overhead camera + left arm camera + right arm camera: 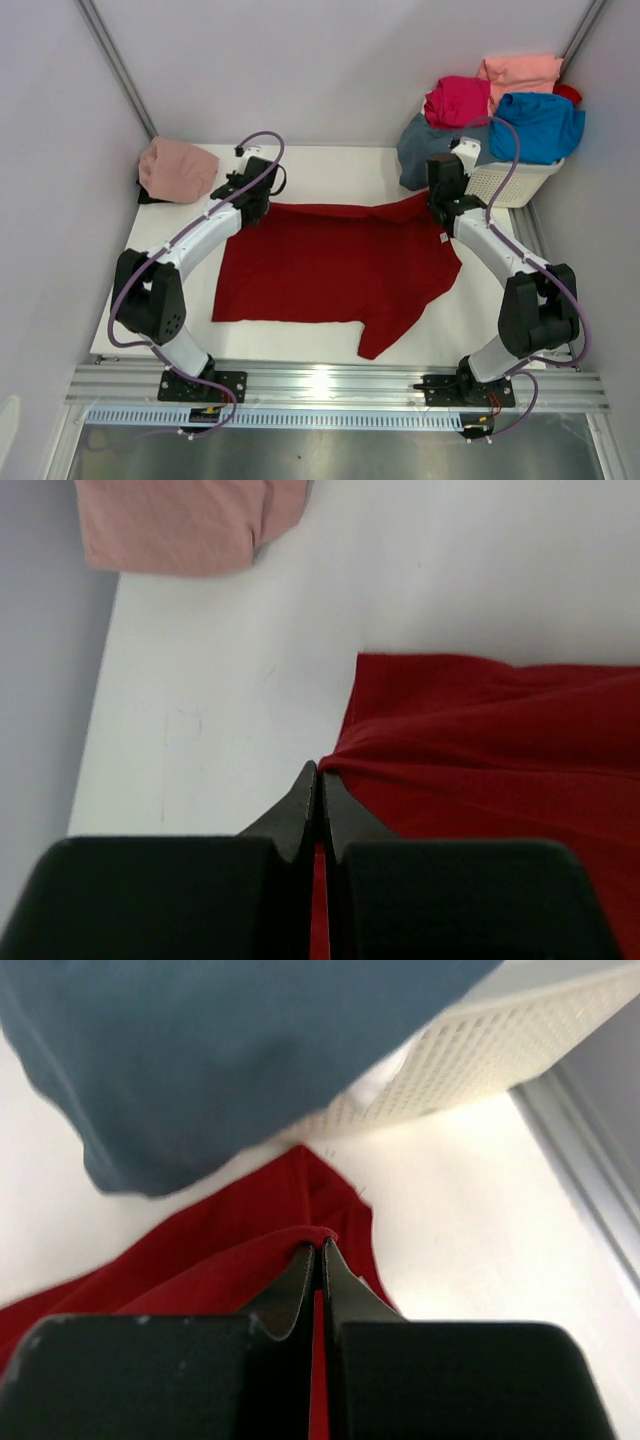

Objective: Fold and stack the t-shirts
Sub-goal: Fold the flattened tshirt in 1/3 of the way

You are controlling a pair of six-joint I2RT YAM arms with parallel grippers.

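White table (pixel 330 165) with a dark red t-shirt (pixel 320 265) spread between two closed grippers.
Left gripper (pixel 319 772) pinches its far-left edge, jaws tight; the smooth, faintly rippled cloth hangs stretched rightward to the right gripper (pixel 320 1247), likewise clamped on a raised fold.

Several t-shirts (pixel 335 265), one basket (pixel 515 182), two arms (pixel 200 235)
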